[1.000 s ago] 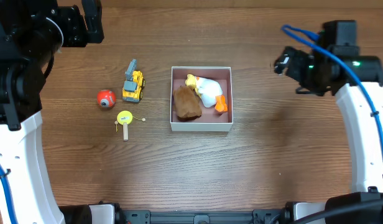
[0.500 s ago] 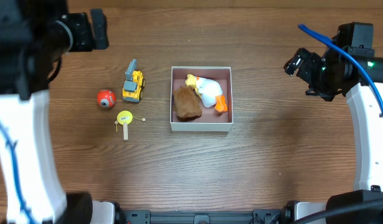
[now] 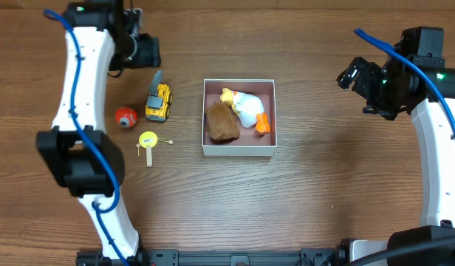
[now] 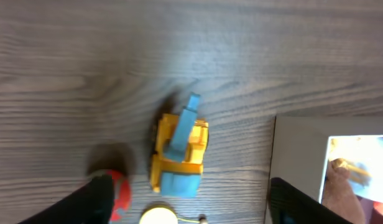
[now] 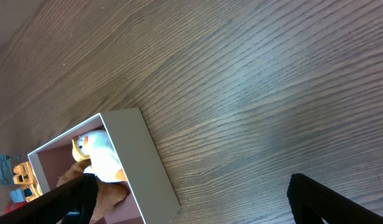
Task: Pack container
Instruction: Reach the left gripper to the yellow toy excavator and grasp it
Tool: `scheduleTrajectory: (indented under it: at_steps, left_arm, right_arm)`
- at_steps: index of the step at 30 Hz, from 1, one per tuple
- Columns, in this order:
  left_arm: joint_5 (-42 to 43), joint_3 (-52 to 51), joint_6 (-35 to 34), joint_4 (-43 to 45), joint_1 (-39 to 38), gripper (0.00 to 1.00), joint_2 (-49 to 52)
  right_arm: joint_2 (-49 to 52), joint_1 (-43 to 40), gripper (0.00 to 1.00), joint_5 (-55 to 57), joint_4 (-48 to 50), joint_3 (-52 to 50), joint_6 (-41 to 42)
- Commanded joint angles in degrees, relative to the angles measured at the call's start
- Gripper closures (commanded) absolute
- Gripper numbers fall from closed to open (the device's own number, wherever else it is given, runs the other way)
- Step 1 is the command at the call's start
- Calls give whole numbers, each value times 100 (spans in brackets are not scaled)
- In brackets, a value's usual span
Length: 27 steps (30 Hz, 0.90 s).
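Observation:
The container (image 3: pixel 238 150), a white box with a pink inside, stands mid-table and holds a brown plush (image 3: pixel 221 123) and a white duck (image 3: pixel 247 107). Left of it lie a yellow excavator toy (image 3: pixel 158 101), a red ball (image 3: pixel 125 117) and a yellow round rattle (image 3: pixel 148 140). My left gripper (image 3: pixel 142 50) is open and empty, high above the table just behind the excavator (image 4: pixel 178 155); its wrist view also shows the ball (image 4: pixel 120 190) and the container's wall (image 4: pixel 294 162). My right gripper (image 3: pixel 353 77) is open and empty, right of the container (image 5: pixel 138 155).
The wooden table (image 3: pixel 323 192) runs to every edge of the overhead view. The left arm's white links (image 3: pixel 83 96) stretch over the table's left side beside the ball. The right arm (image 3: pixel 434 140) stands along the right edge.
The left arm has swung in from the far left, and its gripper now hangs just behind the excavator. The right gripper drew back slightly to the right, then held still.

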Motion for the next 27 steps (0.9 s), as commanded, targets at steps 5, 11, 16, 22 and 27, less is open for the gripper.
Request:
scheduleTrajectory:
  at_steps: [5, 11, 16, 22, 27]
  left_arm:
    - [-649, 46, -2, -138, -452, 35, 879]
    - [-979, 46, -20, -273, -468, 28, 918]
    - [-1224, 48, -20, -527, -479, 27, 883]
    - [-1241, 48, -435, -861, -479, 30, 883]
    - [-1346, 46, -682, -1167, -509, 30, 883]
  right_arm:
    - [-175, -7, 0, -4, 15, 79, 31]
    - [-175, -7, 0, -4, 15, 79, 31]
    - [-175, -7, 0, -4, 15, 79, 31]
    - [-175, -7, 0, -4, 15, 79, 28]
    - [-175, -7, 0, -4, 15, 79, 31]
